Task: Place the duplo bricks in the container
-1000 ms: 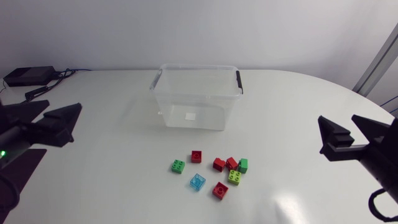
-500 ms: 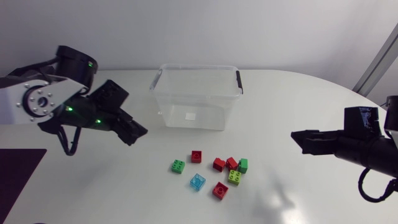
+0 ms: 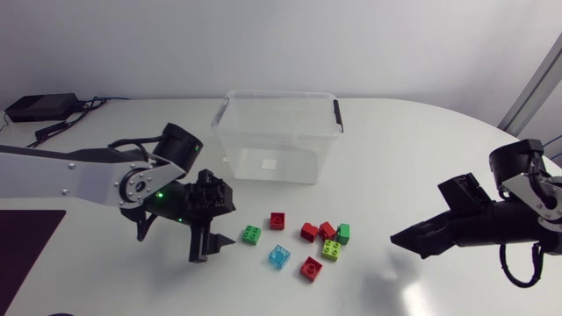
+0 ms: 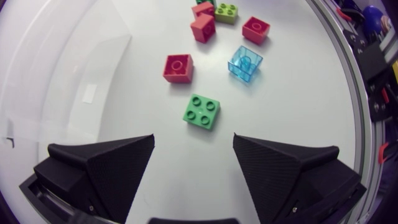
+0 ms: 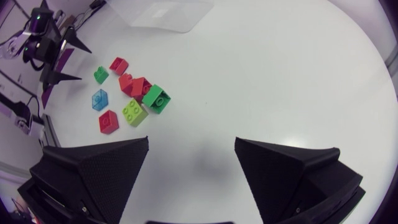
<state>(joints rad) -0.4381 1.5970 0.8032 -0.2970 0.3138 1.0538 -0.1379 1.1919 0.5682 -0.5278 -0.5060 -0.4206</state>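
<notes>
Far left: the left gripper [image 4: 194,138], two matte black wedges spread apart and grasping nothing, hangs low over the glossy white table [image 3: 421,149], with a green four-stud brick [image 4: 202,111] lying studs up just ahead of its fingers and apart from them. Past it, loose on the table: red bricks [image 3: 278,219], a see-through blue brick [image 3: 279,256] and a lime brick [image 3: 332,249], all in front of the clear, round-cornered plastic container [image 3: 263,154], whose long side runs across the table between black end clips [image 3: 337,116]. Far right: the right gripper [image 5: 191,142], likewise spread and released, sits well apart from the bricks, pointing toward them.
</notes>
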